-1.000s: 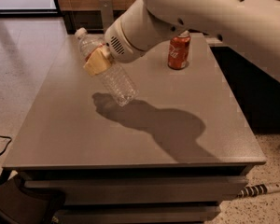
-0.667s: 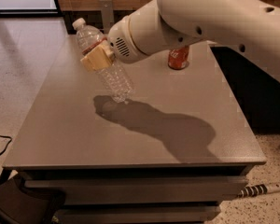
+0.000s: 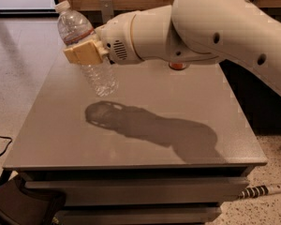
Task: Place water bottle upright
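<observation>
1. The robot's single white arm reaches in from the upper right across the grey table. Its gripper is at the upper left, its tan fingers clamped on the middle of the water bottle.
2. The bottle hangs in the air above the table's left half. It is tilted, with the white cap toward the upper left and the base toward the lower right, and its shadow lies apart below it.
3. Compared with a second ago, the bottle is held higher off the surface, and the arm now covers almost all of the red soda can.
4. Count: one bottle, one can, one arm, one gripper, one table.
</observation>
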Controlling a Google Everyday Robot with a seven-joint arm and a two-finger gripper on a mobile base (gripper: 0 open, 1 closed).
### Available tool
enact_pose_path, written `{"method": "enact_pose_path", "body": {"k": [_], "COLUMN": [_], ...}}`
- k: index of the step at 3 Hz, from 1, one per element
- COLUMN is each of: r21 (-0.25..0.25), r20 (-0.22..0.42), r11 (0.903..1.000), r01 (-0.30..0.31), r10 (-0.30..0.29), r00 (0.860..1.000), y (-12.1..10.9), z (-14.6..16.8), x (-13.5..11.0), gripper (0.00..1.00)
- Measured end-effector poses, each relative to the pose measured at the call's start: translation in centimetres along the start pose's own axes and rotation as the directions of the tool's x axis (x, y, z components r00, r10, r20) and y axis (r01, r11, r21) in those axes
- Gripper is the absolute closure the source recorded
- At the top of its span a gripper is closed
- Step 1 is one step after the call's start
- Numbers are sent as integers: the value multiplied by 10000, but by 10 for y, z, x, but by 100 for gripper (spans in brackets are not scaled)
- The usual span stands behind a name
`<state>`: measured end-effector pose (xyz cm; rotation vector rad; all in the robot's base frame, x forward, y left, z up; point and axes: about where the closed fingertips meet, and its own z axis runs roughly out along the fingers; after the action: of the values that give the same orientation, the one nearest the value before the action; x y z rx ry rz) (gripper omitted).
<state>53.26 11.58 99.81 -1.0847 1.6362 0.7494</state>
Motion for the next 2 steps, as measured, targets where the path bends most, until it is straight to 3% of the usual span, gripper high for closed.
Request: {"method": "enact_pose_path", "body": {"k": [1,2], "r21": [-568,-586], "r20": [558,537], "r11": [9982,9983], "r01": [189,-39], "r10": [-157,71], "r00": [9983,9985], "y": [3,4], "z": [17,17], "x": [-6,-7], "gripper": [100,100]}}
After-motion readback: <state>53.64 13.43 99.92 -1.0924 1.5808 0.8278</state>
